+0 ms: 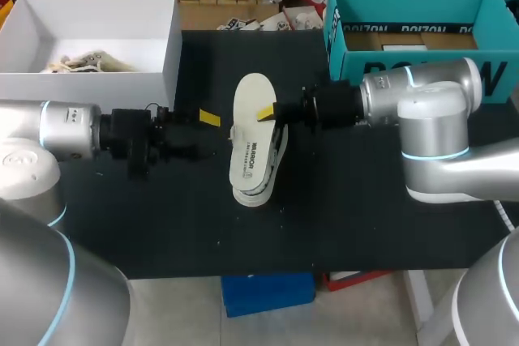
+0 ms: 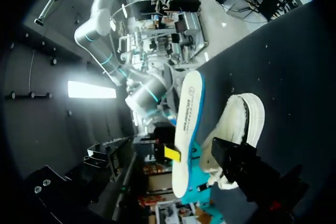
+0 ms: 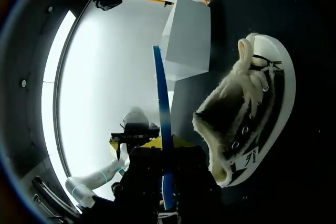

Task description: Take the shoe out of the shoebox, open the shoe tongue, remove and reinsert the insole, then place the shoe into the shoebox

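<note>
Black tabletop; teal shoebox at far right. Sneaker stands centrally on its sole, long axis near-to-far. White insole sits above it, parallel. Right pincer clamps the insole's edge. Left pincer gapes wide, holding nothing, beside the sneaker.

The shoe lies mid-way across the desk, the insole above it; shoebox behind right, open box behind left.
</note>
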